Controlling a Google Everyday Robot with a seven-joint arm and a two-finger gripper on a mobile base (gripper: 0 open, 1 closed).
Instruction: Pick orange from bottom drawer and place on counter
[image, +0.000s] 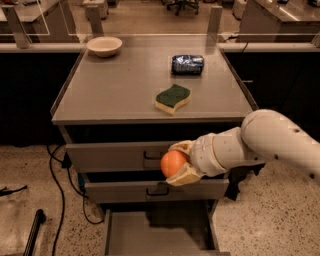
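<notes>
Your gripper (179, 164) hangs in front of the cabinet, below the front edge of the desk (120, 85) and above the pulled-out bottom drawer (132, 235). Its jaws are clenched on the orange (172, 163): one cream-coloured jaw curls over the top of the fruit and the other cups it from underneath, so you see most of the left side of the orange bare between them. The fruit is off every surface, carried in the air in front of the two upper drawers, level with the lower edge of the top drawer front (110, 156) and just above the middle drawer front (120, 191). The white arm (270, 142) comes in from your right side of the picture, and its wrist points left towards the cabinet.

The bottom drawer stands open with its plain grey floor showing, and a dark shadow lies across the back of that floor beneath the gripper.

On the desk you have three things, all well apart from one another: a cream bowl (104, 46) at the far left corner, a dark blue packet (187, 64) lying towards the far right, and a green-topped sponge (173, 98) nearer the front edge, right of the middle. The sponge sits above and behind the gripper.

Dark cables (55, 175) trail down the speckled floor (35, 170) to the left of the cabinet.
</notes>
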